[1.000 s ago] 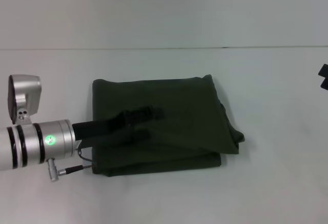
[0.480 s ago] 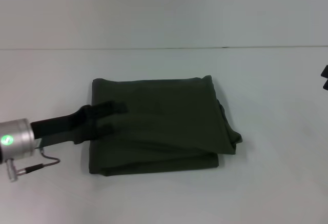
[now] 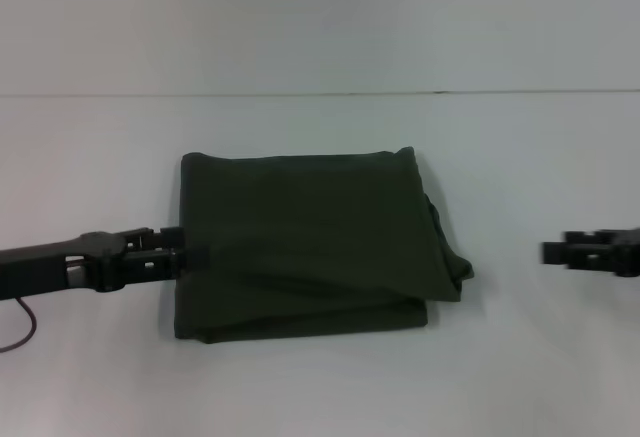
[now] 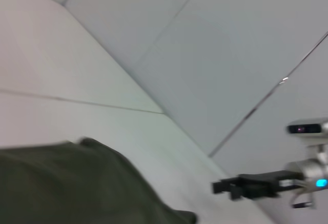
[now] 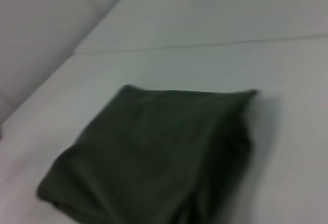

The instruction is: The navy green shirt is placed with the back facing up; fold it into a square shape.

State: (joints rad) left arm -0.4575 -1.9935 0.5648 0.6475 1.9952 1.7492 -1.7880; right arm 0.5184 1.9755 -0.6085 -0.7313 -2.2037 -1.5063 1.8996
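The navy green shirt (image 3: pixel 310 242) lies folded into a rough square on the middle of the white table, with a loose bulge of fabric at its right side. It also shows in the left wrist view (image 4: pixel 77 188) and the right wrist view (image 5: pixel 154 152). My left gripper (image 3: pixel 195 255) is at the shirt's left edge, well above the table, with its tip over the fabric. My right gripper (image 3: pixel 550 253) is off to the right of the shirt, apart from it; it also shows far off in the left wrist view (image 4: pixel 220 187).
The white table (image 3: pixel 320 387) reaches a pale back wall (image 3: pixel 320 17). A thin cable (image 3: pixel 20 329) hangs below my left arm at the left edge. Nothing else lies on the table.
My left arm has pulled back to the left, from over the shirt to its left edge. My right gripper has come further into view from the right. The shirt has hardly moved.
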